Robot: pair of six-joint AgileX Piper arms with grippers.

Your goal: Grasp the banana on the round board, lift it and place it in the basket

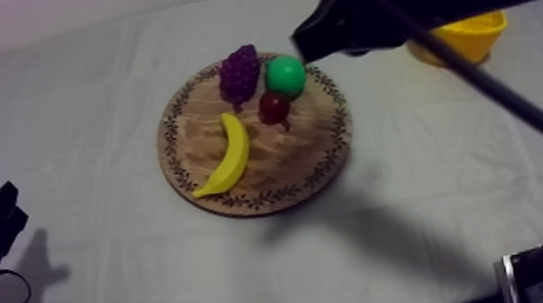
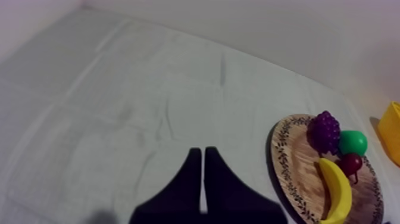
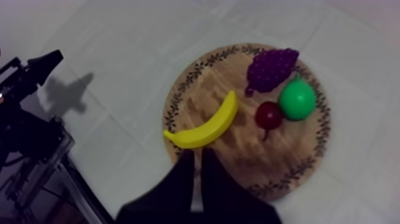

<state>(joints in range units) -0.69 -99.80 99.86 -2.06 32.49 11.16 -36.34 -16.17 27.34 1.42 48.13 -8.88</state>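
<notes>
The yellow banana (image 1: pixel 228 156) lies on the left half of the round wooden board (image 1: pixel 306 152), beside the grapes (image 1: pixel 240 73), a green pear (image 1: pixel 286 75) and a small red fruit (image 1: pixel 275 108). My right gripper (image 1: pixel 303 44) hovers above the board's far edge, near the pear. Seen from the right wrist, its fingers lie together as a narrow wedge (image 3: pixel 197 159) just short of the banana (image 3: pixel 205 125), holding nothing. My left gripper (image 1: pixel 3 206) rests low at the table's left, shut (image 2: pixel 203 156). The yellow basket (image 1: pixel 464 39) stands at the far right, partly hidden by my right arm.
The left wrist view shows open cloth ahead, with the board (image 2: pixel 296 170), the banana (image 2: pixel 336 192) and the basket's edge (image 2: pixel 391 132) off to one side. The left arm (image 3: pixel 27 74) stands to the left of the board in the right wrist view. The table's front edge lies near.
</notes>
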